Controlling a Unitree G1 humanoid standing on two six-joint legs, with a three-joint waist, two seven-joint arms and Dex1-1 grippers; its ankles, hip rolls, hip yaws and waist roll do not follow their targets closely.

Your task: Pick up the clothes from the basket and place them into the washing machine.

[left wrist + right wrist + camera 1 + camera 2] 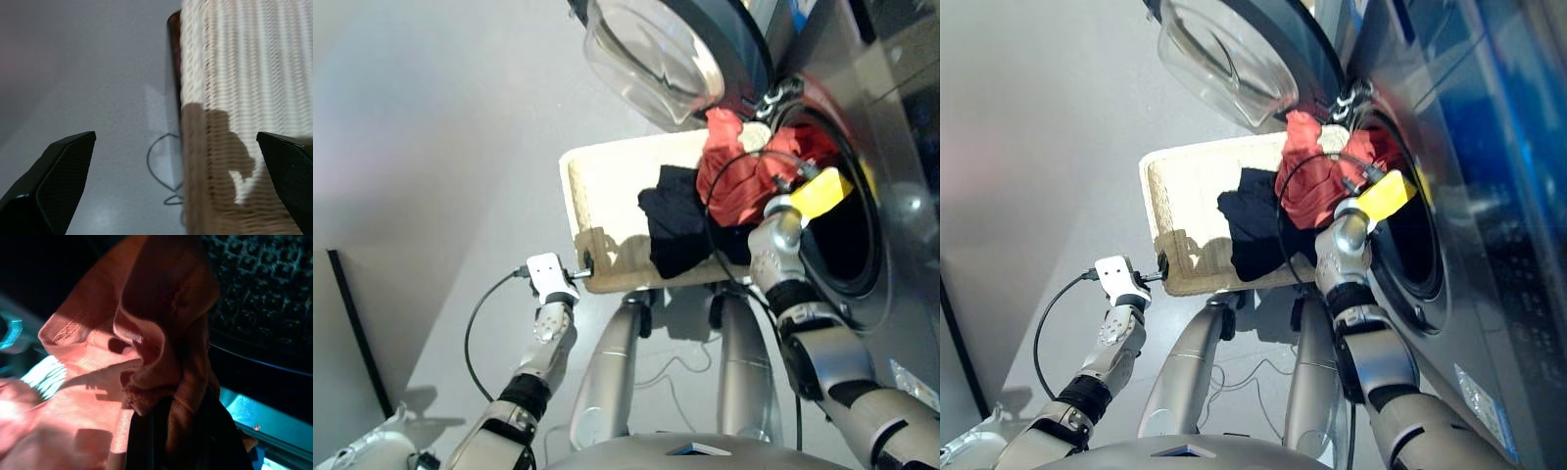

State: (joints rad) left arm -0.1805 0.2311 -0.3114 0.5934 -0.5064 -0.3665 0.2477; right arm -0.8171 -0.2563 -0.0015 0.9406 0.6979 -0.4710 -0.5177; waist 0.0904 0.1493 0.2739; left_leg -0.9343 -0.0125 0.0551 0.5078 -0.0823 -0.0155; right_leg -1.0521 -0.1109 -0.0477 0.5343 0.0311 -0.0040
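Note:
The cream wicker basket sits on the floor in front of the washing machine. A black garment lies in its right half. My right gripper is up at the edge of the porthole, shut on the coral-red garment, which drapes from the basket's far corner into the opening. In the right wrist view the red cloth hides the gripper's fingertips, with the dark drum behind. My left gripper is open, its fingers either side of the basket's near left rim.
The machine's round glass door stands open over the basket's far edge. A black cable loops beside my left arm. A thin dark strip edges a pale panel at the far left.

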